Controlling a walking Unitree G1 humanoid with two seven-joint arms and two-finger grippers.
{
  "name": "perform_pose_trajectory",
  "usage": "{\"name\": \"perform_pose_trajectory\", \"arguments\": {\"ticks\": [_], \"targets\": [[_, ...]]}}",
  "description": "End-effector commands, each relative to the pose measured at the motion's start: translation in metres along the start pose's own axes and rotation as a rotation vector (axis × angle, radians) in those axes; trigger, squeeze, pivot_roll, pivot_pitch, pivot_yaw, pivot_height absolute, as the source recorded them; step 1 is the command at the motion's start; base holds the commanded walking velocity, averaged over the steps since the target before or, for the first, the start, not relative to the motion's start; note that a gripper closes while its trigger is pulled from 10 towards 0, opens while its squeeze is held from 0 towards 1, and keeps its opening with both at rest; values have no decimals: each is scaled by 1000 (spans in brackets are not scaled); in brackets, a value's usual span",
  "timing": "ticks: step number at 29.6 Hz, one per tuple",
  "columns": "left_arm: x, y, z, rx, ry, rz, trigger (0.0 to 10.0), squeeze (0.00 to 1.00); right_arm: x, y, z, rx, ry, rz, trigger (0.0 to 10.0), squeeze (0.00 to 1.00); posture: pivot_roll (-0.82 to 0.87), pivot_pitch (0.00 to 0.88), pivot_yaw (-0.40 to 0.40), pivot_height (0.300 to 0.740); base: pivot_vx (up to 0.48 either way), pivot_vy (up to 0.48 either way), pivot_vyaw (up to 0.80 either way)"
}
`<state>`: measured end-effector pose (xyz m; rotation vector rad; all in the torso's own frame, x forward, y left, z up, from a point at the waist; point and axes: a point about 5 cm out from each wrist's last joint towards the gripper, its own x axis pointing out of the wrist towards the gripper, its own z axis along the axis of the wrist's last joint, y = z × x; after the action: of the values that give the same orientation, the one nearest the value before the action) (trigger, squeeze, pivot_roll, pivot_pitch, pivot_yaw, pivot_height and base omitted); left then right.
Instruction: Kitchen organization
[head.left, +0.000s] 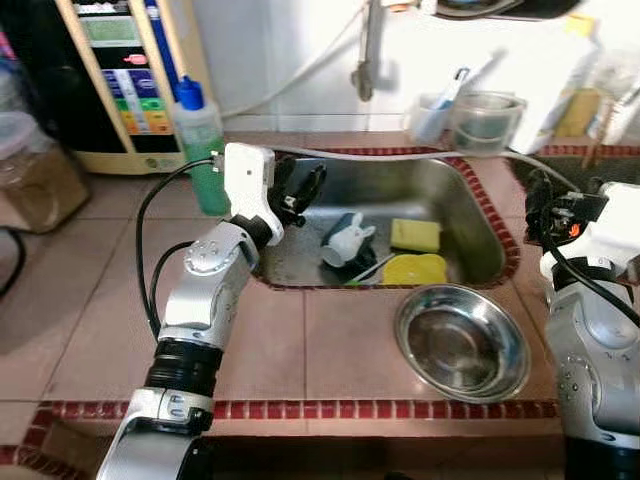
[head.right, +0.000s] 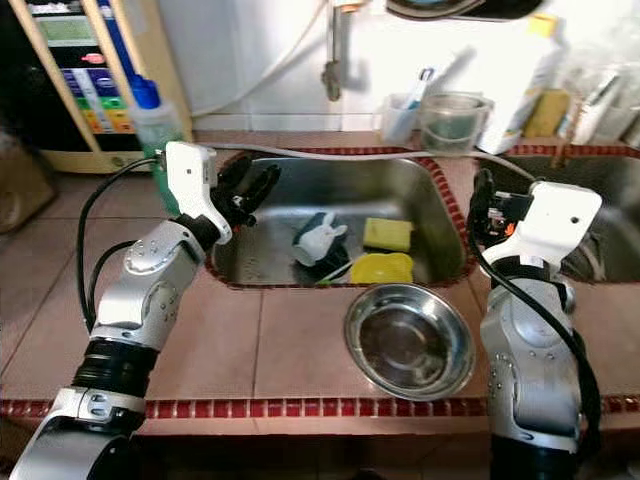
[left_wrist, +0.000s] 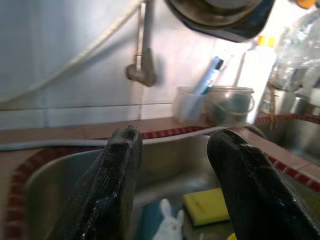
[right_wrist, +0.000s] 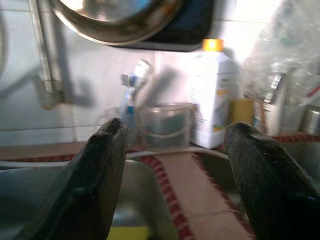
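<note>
A: Any writing legible here?

B: None I can read. The tall appliance (head.left: 120, 80) at the back left of the table has coloured label panels, but the print is too small. The white jug (right_wrist: 212, 95) with an orange cap by the wall is blurred as well.

A: Where are the things to be organised?

B: Mostly in the steel sink (head.left: 470, 200), a rounded rectangular basin edged with dark red tile. On its floor lies a white and dark cup-like item (head.left: 347, 242) tipped on its side, its long axis running from near left to far right. Just right of it sits a flat yellow sponge (head.left: 415, 234), and nearer the front rim a round yellow piece (head.left: 415, 269); a thin pale utensil (head.left: 370, 268) lies slanted between the cup and that piece.

A: And outside the sink?

B: A shiny round steel bowl (head.left: 461, 342) stands upright on the pinkish tiled table (head.left: 330, 340), just in front of the sink's right corner. A green soap bottle (head.left: 201, 140) with a blue cap stands upright at the sink's left edge. By the wall are a clear cup holding a toothbrush (head.left: 433, 112) and a clear tub (head.left: 486, 120).

A: The arms?

B: The left gripper (head.left: 295, 195) hovers over the sink's left rim, jaws spread, holding nothing, pointing level toward the back wall. The right gripper (head.right: 482, 212) is raised at the sink's right edge; its wrist view shows the jaws wide apart, empty.
</note>
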<state>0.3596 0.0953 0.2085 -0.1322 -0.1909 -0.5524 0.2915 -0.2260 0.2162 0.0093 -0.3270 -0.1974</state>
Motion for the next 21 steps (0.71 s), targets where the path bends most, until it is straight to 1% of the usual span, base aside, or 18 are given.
{"name": "perform_pose_trajectory", "arguments": {"ticks": [1,9,13,21], "targets": [[-1,1,4,11,-7,0,10000,0,1,-1,2,0,-9,-7,10000,0,-213,17,35,703,0,0,0],[-2,0,4,6,-5,-8,10000,0,1,-2,2,-4,-14,-4,10000,0,-212,24,36,703,0,0,0],[-1,0,4,5,-3,-13,10000,0,1,-3,2,-4,-12,-6,10000,0,-211,25,39,703,0,-181,0],[-1,0,5,5,1,-18,10000,0,-1,-4,0,-3,-7,-14,10000,0,-211,31,47,703,0,-444,0]]}}
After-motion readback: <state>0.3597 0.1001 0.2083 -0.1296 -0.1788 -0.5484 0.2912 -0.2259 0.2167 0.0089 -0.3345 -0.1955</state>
